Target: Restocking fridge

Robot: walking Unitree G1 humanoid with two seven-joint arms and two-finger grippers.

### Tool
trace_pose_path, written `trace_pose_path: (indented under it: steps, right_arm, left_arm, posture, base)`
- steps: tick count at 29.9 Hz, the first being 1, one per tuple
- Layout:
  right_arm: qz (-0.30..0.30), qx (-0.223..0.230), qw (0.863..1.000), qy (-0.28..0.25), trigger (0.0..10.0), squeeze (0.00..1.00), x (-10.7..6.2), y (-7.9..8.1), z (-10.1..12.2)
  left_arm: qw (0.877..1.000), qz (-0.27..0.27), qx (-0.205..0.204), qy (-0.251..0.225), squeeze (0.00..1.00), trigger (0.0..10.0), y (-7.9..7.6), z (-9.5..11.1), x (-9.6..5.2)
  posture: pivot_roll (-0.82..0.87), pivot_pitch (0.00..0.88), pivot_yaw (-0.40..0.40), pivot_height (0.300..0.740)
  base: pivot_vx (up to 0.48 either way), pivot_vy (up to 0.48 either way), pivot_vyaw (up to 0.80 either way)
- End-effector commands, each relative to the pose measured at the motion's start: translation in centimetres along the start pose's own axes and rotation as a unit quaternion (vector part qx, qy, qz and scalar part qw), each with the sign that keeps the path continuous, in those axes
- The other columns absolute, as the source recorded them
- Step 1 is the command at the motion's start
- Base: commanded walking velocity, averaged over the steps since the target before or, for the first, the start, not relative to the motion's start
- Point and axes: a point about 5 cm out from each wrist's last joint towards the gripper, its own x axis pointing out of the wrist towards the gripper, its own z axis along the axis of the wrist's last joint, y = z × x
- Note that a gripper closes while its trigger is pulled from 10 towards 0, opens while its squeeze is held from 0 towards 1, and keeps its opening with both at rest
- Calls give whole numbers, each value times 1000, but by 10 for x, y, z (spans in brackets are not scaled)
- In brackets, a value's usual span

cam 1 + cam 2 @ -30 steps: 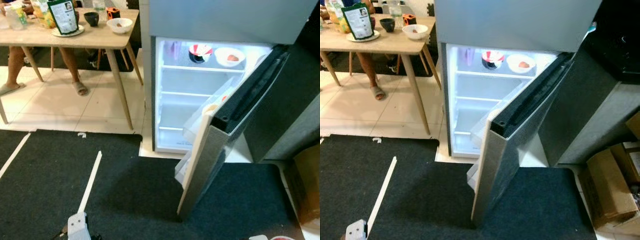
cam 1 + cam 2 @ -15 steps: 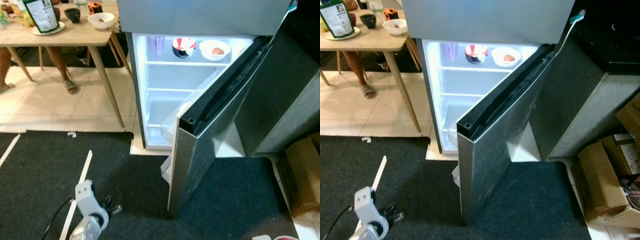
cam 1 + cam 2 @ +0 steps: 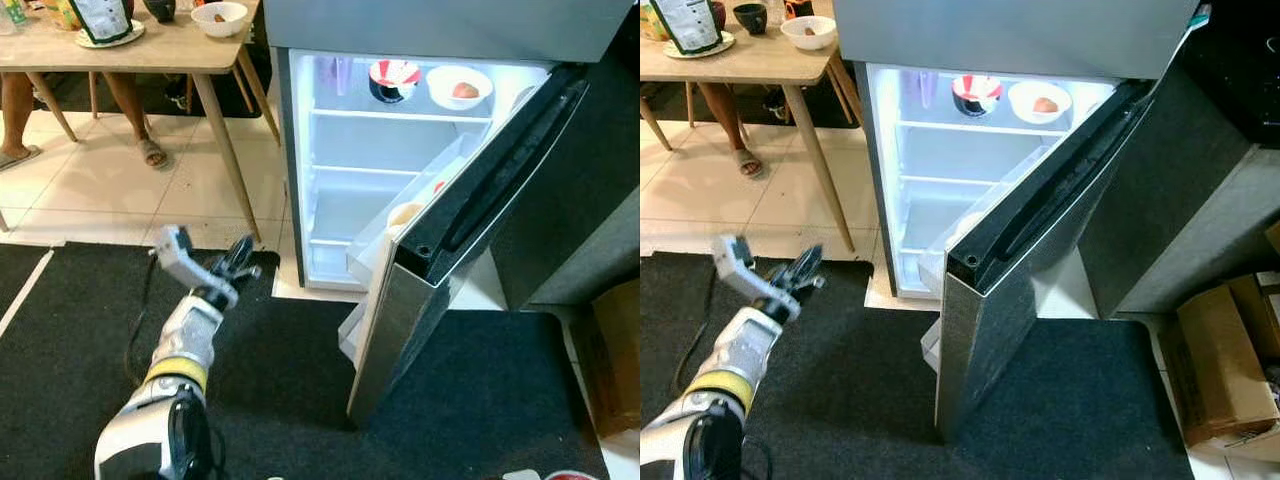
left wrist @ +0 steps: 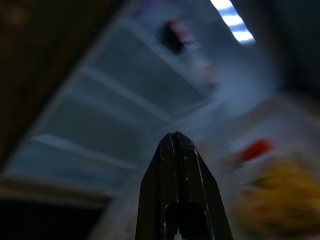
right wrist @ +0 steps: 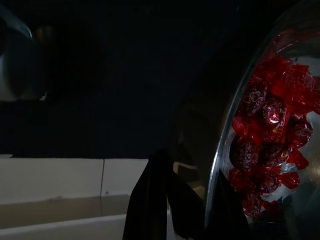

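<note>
The silver fridge fills the upper centre and right of the head views, its lower compartment lit and its dark-lined silver door swung open toward the lower centre. On the top glass shelf stand a red, white and black bowl and, just to its right, a white bowl with something reddish inside; a translucent purple cup stands at the shelf's left end. The shelves below look bare. Door bins hold a pale rounded item and something red, too small to identify.

The left gripper is raised at the lower left of the frame, over the black mat, pointing toward the fridge opening and apart from it. In the left wrist view its black fingers are pressed together with nothing between them, aimed at the blurred fridge interior.

In the right wrist view, the right gripper is pinched on the rim of a clear glass bowl of red-wrapped candies, in dim light.

At the upper left stands a wooden table carrying a white bowl, a dark cup and a green-edged packet on a plate. A seated person's legs in sandals show beneath it on the pale tiled floor. Cardboard boxes sit at the lower right.
</note>
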Motion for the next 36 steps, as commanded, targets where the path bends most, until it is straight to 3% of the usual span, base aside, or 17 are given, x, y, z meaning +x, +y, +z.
trace_pose_path:
  steps: [1, 6, 8, 10, 19, 23, 25, 26, 31, 36]
  right_arm:
    - [-7, 3, 1000, 12, 10000, 0, -2, -1, -9]
    - [-7, 5, 1000, 13, 10000, 0, -2, 1, -11]
    - [-7, 5, 1000, 13, 10000, 0, -2, 1, -11]
    - [-8, 7, 1000, 14, 10000, 0, -2, 0, -12]
    - [-10, 8, 1000, 14, 10000, 0, -2, -1, -12]
    - [-11, 10, 1000, 15, 10000, 0, -3, 0, -13]
    - [-12, 12, 1000, 15, 10000, 0, -3, -1, -13]
    - [-12, 12, 1000, 15, 10000, 0, -3, -1, -13]
    - [-16, 14, 1000, 16, 10000, 0, -3, -2, -14]
    - [-17, 15, 1000, 16, 10000, 0, -3, -3, -14]
  left_arm:
    - [998, -52, -12, 19, 0, 10000, -14, -9, 9]
    - [983, -163, -32, 74, 0, 10000, -44, -31, 21]
    - [983, -163, -32, 74, 0, 10000, -44, -31, 21]
    - [968, -219, -59, 105, 0, 10000, -62, -48, 26]
    - [947, -268, -89, 153, 0, 10000, -85, -77, 27]
    - [933, -295, -122, 167, 0, 10000, -97, -88, 26]
    - [912, -329, -156, 188, 0, 10000, -114, -103, 23]
    - [912, -329, -156, 188, 0, 10000, -114, -103, 23]
    - [847, -412, -218, 256, 0, 10000, -169, -156, 3]
    - [834, -423, -240, 261, 0, 10000, -182, -167, -4]
  posture:
    - [-87, 165, 10, 740]
    - [-100, 172, 15, 740]
    - [-100, 172, 15, 740]
    - [-106, 173, 15, 740]
    - [-110, 176, 17, 740]
    - [-116, 176, 21, 740]
    - [-116, 175, 21, 740]
    - [-116, 175, 21, 740]
    - [-125, 172, 21, 740]
    - [-129, 171, 21, 740]
  base:
    - [0, 0, 0]
    - [0, 0, 0]
    - [0, 0, 0]
    - [0, 0, 0]
    - [0, 0, 0]
    - [0, 0, 0]
    - [0, 0, 0]
    - [0, 0, 0]
    - [0, 0, 0]
    - [0, 0, 0]
